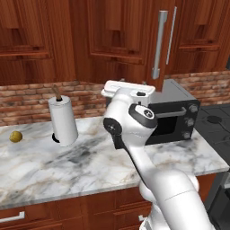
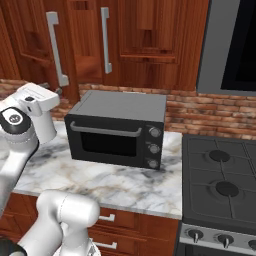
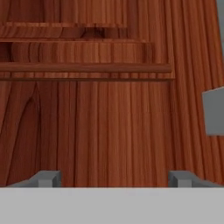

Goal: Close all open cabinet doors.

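From the left base view I see the tall reddish-brown wooden cabinet doors (image 1: pixel 117 36) with recessed panels along the wall above the counter. One door edge near the middle stands out from the row, carrying a long vertical silver-grey bar handle (image 1: pixel 158 45), with a second thinner bar handle (image 1: pixel 171 35) just beside it. Below, the white-grey marble counter (image 1: pixel 67 161) holds a white paper towel roll on a dark stand (image 1: pixel 63 120), a small yellow-green round fruit (image 1: pixel 16 136) and a black toaster oven with a grey top (image 1: pixel 173 117). My white arm rises in front of the oven, its hand raised toward the doors.

From the right base view, the same two handles show at upper left, and the door bearing the nearer handle (image 2: pixel 56 48) looks angled out from the wall. The toaster oven sits on the counter beside a dark stovetop with round burners (image 2: pixel 220 185). A red brick backsplash (image 2: pixel 200 112) runs behind.

In the hand view, I am close to a door panel, wood grain and a horizontal moulding straight ahead. The gripper (image 3: pixel 113 178) has its jaws spread wide, two grey fingertips (image 3: pixel 45 178) apart with nothing between them. A grey handle end (image 3: pixel 214 111) shows at the right edge.
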